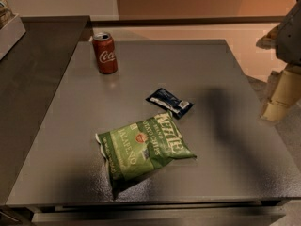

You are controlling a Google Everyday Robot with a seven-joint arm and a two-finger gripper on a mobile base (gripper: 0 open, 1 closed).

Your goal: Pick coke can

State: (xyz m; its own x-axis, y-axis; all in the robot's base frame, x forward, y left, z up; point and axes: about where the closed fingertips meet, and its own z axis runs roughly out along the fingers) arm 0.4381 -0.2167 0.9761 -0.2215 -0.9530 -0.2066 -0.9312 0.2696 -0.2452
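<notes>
The coke can (105,52) is red with white script and a silver top. It stands upright near the far left corner of the grey table (221,79). My gripper (277,100) is at the right edge of the view, beyond the table's right side and far from the can. Nothing shows in it.
A green chip bag (143,147) lies flat at the table's front middle. A small dark blue packet (170,102) lies just behind it. A dark counter (33,69) adjoins the table on the left, with a white box (9,32) at its far end.
</notes>
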